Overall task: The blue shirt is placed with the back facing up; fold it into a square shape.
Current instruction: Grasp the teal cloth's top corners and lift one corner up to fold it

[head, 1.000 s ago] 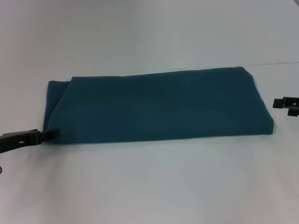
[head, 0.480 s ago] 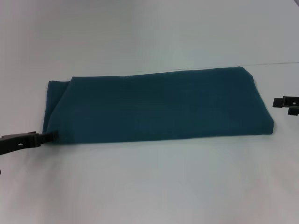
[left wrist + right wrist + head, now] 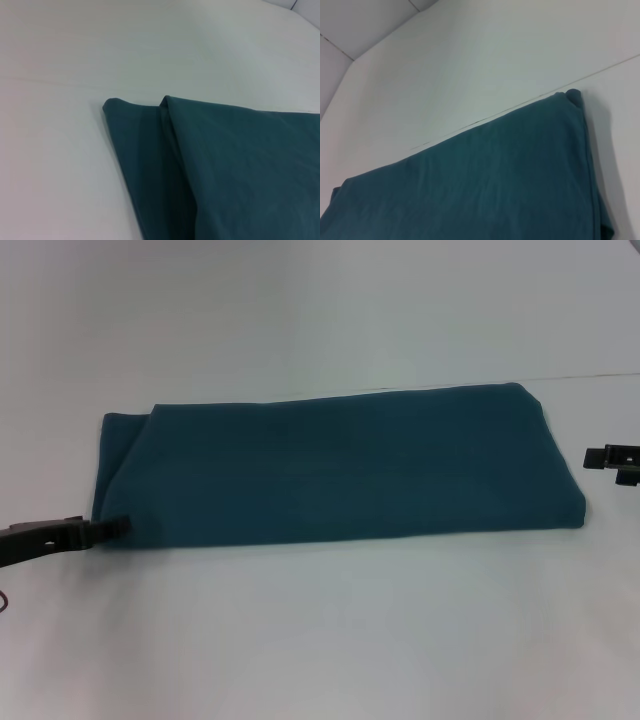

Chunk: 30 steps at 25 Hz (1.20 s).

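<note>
The blue shirt lies folded into one long flat band across the white table, plain side up. In the left wrist view the blue shirt shows its layered left end. The right wrist view has the blue shirt with its far right corner. My left gripper sits low at the shirt's near left corner, its tip touching the fabric edge. At the picture's right edge my right gripper hovers a little clear of the shirt's right end.
The white table spreads wide in front of and behind the shirt. A thin seam line runs across the tabletop behind the shirt's right end.
The left gripper's tip drew slightly back and down from the shirt's corner, then came back to it. The shirt and the right gripper have not moved.
</note>
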### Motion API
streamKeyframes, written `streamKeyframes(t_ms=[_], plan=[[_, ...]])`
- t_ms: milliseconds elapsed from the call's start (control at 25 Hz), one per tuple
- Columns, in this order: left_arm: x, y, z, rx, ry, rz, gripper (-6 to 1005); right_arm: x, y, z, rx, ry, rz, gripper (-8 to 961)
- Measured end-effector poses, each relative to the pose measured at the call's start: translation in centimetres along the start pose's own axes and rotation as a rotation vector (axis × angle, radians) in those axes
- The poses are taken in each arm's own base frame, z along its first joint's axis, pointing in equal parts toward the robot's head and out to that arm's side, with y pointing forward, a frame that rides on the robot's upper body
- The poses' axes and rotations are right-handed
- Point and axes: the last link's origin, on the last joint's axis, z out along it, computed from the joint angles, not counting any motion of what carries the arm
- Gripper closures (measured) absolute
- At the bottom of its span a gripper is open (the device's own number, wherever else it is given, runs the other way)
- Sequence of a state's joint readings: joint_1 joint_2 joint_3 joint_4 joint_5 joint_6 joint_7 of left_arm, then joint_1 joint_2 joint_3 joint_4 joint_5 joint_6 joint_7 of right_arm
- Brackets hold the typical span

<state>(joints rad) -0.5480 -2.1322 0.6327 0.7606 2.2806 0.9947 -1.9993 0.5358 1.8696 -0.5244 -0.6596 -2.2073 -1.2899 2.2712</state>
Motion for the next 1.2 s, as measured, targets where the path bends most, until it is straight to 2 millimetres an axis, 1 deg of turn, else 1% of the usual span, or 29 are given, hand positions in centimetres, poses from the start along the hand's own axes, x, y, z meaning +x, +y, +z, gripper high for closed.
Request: streamKeyframes(t_ms=[160, 360, 480, 680, 920, 1120, 1200], plan=[[-0.1, 0.2, 0.2, -0.002, -0.013, 0.015, 222, 0.0, 0.0, 0.0, -0.001, -0.002, 0.001, 161], [-0.3, 0.3, 0.6, 0.023, -0.053, 0.045, 339, -0.1, 0.1, 0.1, -0.002, -0.001, -0.002, 161], [-0.1, 0.5, 0.8, 0.027, -0.054, 0.049, 409, -0.2, 0.1, 0.1, -0.002, 0.0, -0.003, 161], [0.3, 1.0, 1.0, 0.02, -0.055, 0.068, 641, -0.1, 0.0, 0.0, 0.0, 0.001, -0.001, 161], [0.5, 1.1, 1.1, 0.019, -0.061, 0.073, 881, 0.2, -0.2, -0.2, 0.004, 0.002, 0.005, 161], [0.6, 1.1, 1.1, 0.016, -0.062, 0.075, 922, 0.4, -0.4, -0.1, 0.016, 0.015, 0.005, 161], [0.7, 1.1, 1.1, 0.014, -0.061, 0.075, 922, 0.5, -0.5, -0.1, 0.03, 0.031, 0.007, 160]])
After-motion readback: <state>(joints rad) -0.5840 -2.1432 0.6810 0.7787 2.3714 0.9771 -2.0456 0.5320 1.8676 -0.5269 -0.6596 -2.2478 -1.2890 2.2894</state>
